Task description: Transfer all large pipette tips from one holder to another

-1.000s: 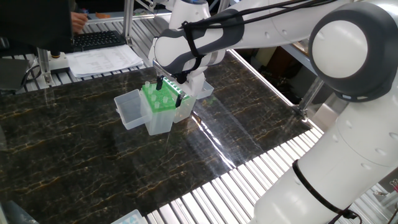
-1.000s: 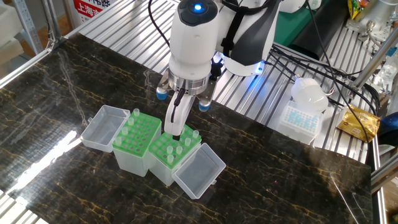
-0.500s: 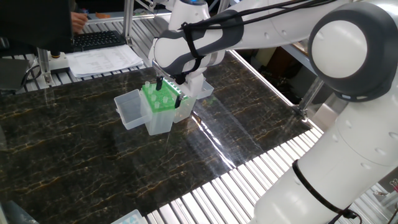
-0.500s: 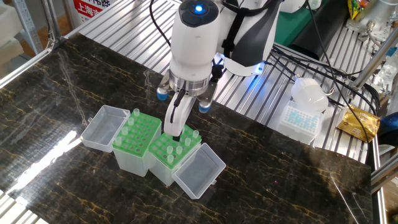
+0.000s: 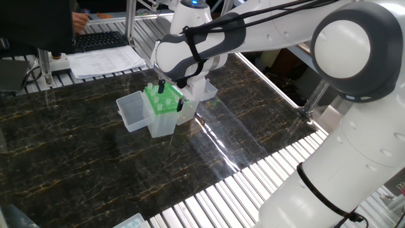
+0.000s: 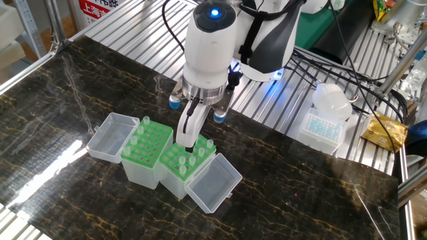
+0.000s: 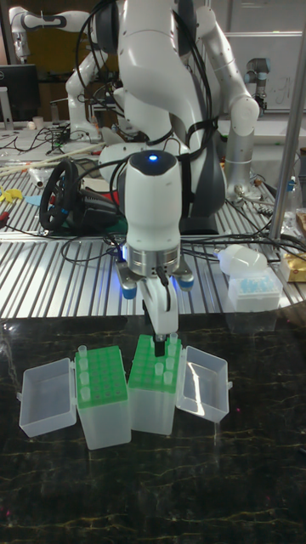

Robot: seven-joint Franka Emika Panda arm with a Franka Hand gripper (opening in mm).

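Green rack plates topped two clear boxes side by side on the dark marble desk (image 6: 320, 193), and the large pipette tips (image 6: 200, 148) stood in them. The tool (image 6: 190, 143) was down among the tips of the box (image 7: 155, 387) nearer the arm's base, fingers wide apart; it gripped none of them

A red-and-white sign (image 6: 95, 9) at the table's far edge carries characters that can be read in part: 上海.
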